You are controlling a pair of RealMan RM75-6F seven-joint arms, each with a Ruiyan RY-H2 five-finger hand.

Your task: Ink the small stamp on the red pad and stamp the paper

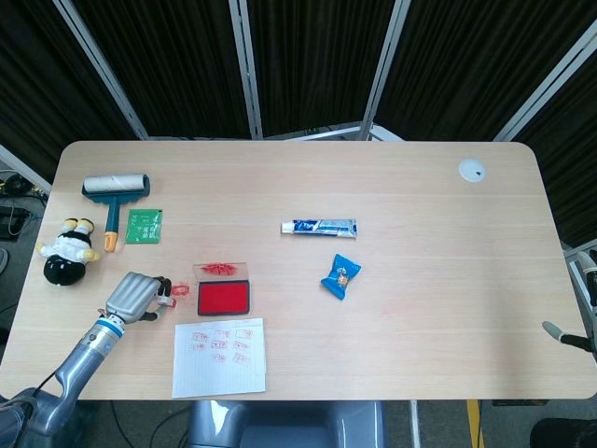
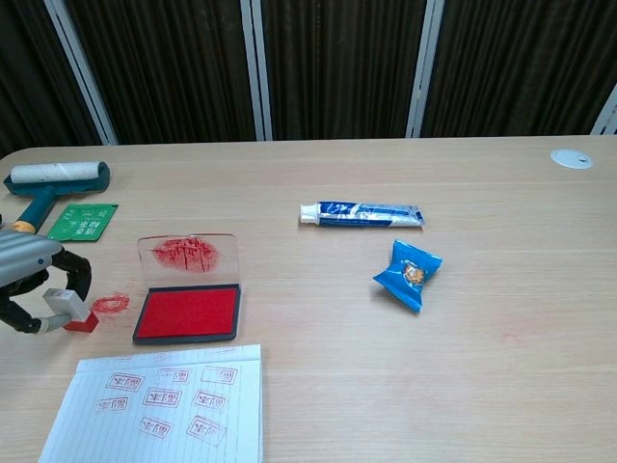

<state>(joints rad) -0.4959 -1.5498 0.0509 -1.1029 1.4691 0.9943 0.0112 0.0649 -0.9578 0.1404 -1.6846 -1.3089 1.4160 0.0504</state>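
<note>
Left hand (image 2: 29,280) at the near left of the table (image 2: 482,367), fingers curled around the small stamp (image 2: 72,309), pinching it, red end down on the wood just left of a red ink smear (image 2: 111,303). Red pad (image 2: 188,313) lying open just right of the stamp, apart from it, with its clear lid (image 2: 188,255) flat on the far side, smeared with red. Paper (image 2: 164,405) near the front edge, just nearer than the pad, covered with small red stamp marks. Right hand hard to tell: only a dark bit at the far right edge in the head view, too small to say if spread or closed. Further left and further away, a lint roller (image 1: 114,192) with a dark blue handle, a green packet (image 1: 145,225) beside it, and a black and white plush toy (image 1: 67,252) near the left edge. Around the middle, a blue and white tube (image 2: 361,213) lying on its side, and a blue snack packet (image 2: 407,274) a little nearer and to the right, apart from the tube. White round cap (image 2: 566,158) set in the far right corner
</note>
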